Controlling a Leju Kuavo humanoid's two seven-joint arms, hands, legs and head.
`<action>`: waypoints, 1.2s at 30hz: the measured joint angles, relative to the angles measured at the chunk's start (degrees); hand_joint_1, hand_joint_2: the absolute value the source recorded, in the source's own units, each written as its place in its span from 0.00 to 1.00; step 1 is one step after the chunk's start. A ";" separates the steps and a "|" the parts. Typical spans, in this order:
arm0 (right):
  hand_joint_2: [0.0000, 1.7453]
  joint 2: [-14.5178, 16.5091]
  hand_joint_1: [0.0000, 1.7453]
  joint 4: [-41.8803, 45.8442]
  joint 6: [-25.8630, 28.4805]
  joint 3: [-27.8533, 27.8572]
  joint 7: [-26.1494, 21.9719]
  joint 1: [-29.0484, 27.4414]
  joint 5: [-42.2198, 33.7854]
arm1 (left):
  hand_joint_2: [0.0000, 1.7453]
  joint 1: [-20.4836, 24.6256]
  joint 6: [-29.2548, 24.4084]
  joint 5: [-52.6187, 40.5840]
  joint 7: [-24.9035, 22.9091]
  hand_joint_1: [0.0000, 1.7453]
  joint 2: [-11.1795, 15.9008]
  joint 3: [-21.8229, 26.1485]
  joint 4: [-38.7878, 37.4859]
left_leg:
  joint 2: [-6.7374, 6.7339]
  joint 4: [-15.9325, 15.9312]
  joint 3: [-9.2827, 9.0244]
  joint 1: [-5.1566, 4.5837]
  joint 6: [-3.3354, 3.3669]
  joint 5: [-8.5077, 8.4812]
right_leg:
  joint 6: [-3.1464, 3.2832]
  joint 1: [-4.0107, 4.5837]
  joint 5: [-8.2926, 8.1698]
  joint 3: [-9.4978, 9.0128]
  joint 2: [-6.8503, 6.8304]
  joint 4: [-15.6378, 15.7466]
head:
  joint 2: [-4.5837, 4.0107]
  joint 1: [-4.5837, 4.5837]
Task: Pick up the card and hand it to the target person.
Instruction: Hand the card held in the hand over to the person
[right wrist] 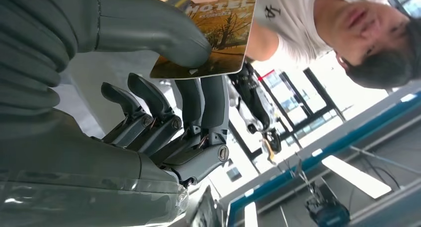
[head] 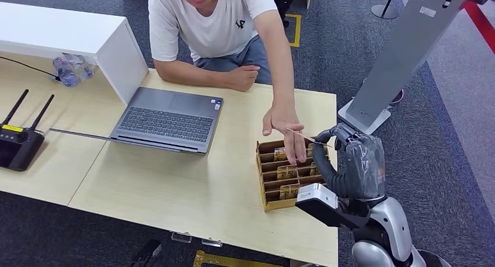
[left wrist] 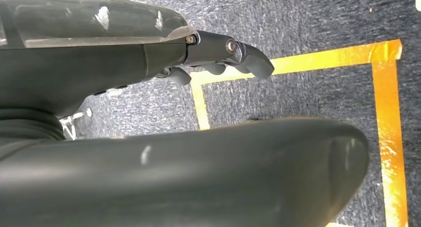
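Note:
My right hand (head: 341, 147) is raised over the cardboard card holder (head: 269, 204) at the table's right end. It pinches a card (head: 309, 140) that is seen edge-on in the head view. In the right wrist view the card (right wrist: 218, 38) shows a yellow-brown picture with lettering, and my right hand (right wrist: 164, 117) clamps it between thumb and fingers. The person in a white T-shirt (head: 204, 21) reaches across the table, and their hand (head: 285, 127) is at the card's far end. My left hand (left wrist: 218, 58) hangs over dark carpet and holds nothing.
An open grey laptop (head: 169, 120) lies mid-table. A black device with two antennas (head: 20, 144) sits at the left edge, and a white box (head: 76, 33) with bottles (head: 73, 70) stands behind it. A grey stand (head: 397, 56) rises right of the table. Several more cards (head: 287, 172) sit in the holder.

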State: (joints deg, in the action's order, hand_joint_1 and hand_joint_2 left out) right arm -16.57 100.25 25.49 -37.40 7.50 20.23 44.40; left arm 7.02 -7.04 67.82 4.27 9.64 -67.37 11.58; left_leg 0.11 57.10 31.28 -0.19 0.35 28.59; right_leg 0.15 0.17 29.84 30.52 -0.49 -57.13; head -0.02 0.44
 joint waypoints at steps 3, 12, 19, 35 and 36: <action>1.00 1.53 0.96 -3.31 3.99 -0.44 -1.83 1.55 0.72 | 0.00 0.35 0.04 -0.05 -0.03 0.00 -0.10 -0.02 0.00 | 0.00 0.00 0.00 0.00 0.00 0.00 | 0.00 0.00 0.00 0.00 0.00 0.00 | 0.00 0.00; 1.00 5.53 0.81 -11.65 7.67 -1.72 -4.44 5.08 0.45 | 0.25 0.65 0.04 0.10 -0.62 0.00 -0.46 -0.05 0.00 | 0.00 0.00 0.00 0.00 0.00 0.00 | 0.00 0.00 0.00 0.01 0.00 -0.01 | 0.00 0.00; 1.00 6.96 0.00 -14.83 7.60 -2.79 -4.46 5.92 -0.84 | 0.00 0.51 -0.04 0.13 -0.75 0.00 -0.49 -0.10 0.00 | 0.00 0.00 0.03 0.00 0.00 0.00 | 0.00 0.00 0.00 0.04 0.00 -0.01 | 0.00 0.00; 1.00 5.47 0.00 -14.69 -5.53 -1.76 -6.96 0.45 -42.38 | 0.00 -0.84 -1.35 1.90 -0.74 0.00 -0.44 -0.21 0.00 | 0.00 0.01 -0.01 0.00 0.00 0.00 | 0.00 0.00 0.00 0.06 0.00 0.02 | 0.00 0.00; 1.00 4.91 0.00 -14.07 -7.58 -1.21 -7.03 -0.74 -47.06 | 0.00 -0.89 -1.36 1.91 -0.95 0.00 -0.44 -0.21 0.00 | 0.00 0.01 -0.01 0.00 0.00 0.00 | 0.00 0.00 0.00 0.06 -0.01 0.03 | 0.00 0.00</action>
State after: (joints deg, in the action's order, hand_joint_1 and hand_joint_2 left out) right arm -11.66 86.18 17.91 -38.61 0.48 19.49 -2.66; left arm 6.13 -8.39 69.72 3.33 9.21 -67.58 11.58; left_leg 0.11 57.11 31.28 -0.19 0.34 28.59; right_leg 0.15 0.17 29.84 30.58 -0.50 -57.10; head -0.02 0.44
